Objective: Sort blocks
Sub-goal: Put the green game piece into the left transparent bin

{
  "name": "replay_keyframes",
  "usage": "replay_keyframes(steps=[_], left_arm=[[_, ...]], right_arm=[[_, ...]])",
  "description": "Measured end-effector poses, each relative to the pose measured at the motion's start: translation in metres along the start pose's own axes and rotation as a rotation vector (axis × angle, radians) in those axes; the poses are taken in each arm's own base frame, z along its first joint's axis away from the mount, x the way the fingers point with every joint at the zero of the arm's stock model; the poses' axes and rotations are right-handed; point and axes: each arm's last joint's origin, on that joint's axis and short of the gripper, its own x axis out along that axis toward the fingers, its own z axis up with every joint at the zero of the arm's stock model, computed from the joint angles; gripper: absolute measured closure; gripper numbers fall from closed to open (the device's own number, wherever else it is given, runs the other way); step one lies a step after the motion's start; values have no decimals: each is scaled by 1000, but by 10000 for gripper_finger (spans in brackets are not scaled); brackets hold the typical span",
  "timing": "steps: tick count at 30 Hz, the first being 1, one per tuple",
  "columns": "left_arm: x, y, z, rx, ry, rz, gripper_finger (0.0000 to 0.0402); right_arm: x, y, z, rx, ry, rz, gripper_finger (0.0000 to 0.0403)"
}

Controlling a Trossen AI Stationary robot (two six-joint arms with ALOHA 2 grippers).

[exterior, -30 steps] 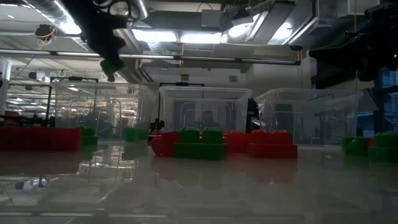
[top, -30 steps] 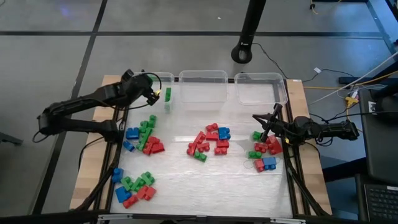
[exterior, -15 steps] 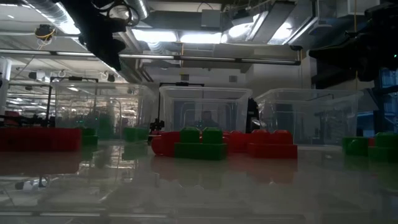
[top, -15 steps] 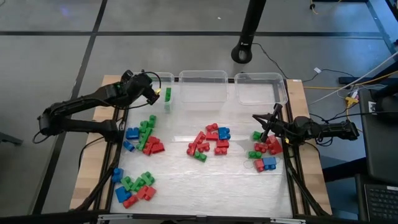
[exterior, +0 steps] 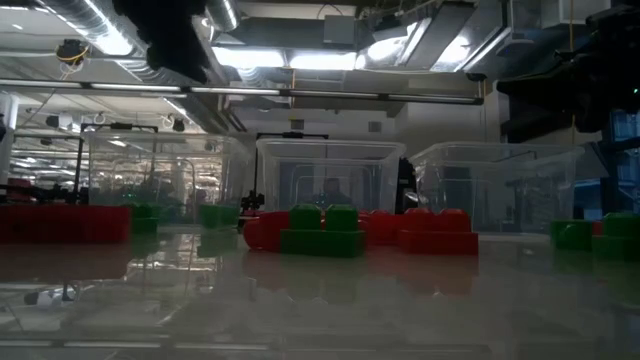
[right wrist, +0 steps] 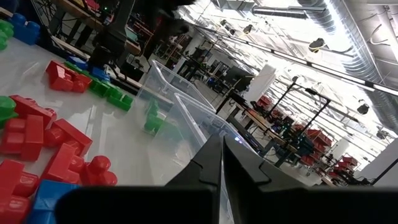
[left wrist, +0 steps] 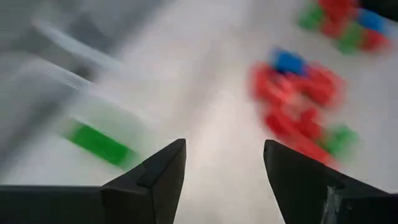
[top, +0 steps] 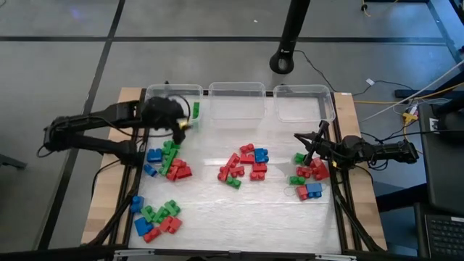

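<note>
Three clear bins (top: 235,99) stood in a row along the far edge of the worktop (top: 239,217). Two green blocks (top: 196,109) lay in the leftmost bin. The left gripper (top: 176,122) hovered just beside that bin. Block clusters (top: 243,165) lay nearer than the bins. The right gripper (top: 309,147) rested over the rightmost cluster.

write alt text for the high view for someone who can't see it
Overhead view of a white table scattered with clusters of red, green and blue blocks, with three clear bins along its far edge. The left gripper, fingers apart and empty, sits just short of the left bin, which holds two green blocks. The right gripper rests shut beside the right-hand cluster.
</note>
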Motion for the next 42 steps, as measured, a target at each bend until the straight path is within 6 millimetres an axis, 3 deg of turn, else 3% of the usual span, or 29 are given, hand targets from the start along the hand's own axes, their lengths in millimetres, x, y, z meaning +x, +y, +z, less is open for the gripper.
replay_keyframes(steps=[3, 8, 24, 35, 42], left_arm=[[2, -12, -13, -16, 104, -88, 196], [12, -20, -36, -123, 214, -83, 201], [42, -12, -105, -545, 552, 178, 202], [61, -8, -131, -584, 655, 295, 202], [74, -11, -129, -557, 631, 303, 202]], right_arm=[[0, 0, 0, -1, 2, 2, 384], [0, 1, -1, -7, 12, 9, 384], [0, 1, -2, -9, 24, 2, 384], [0, 1, -2, -10, 31, -4, 384], [0, 1, -2, -10, 32, -4, 384]])
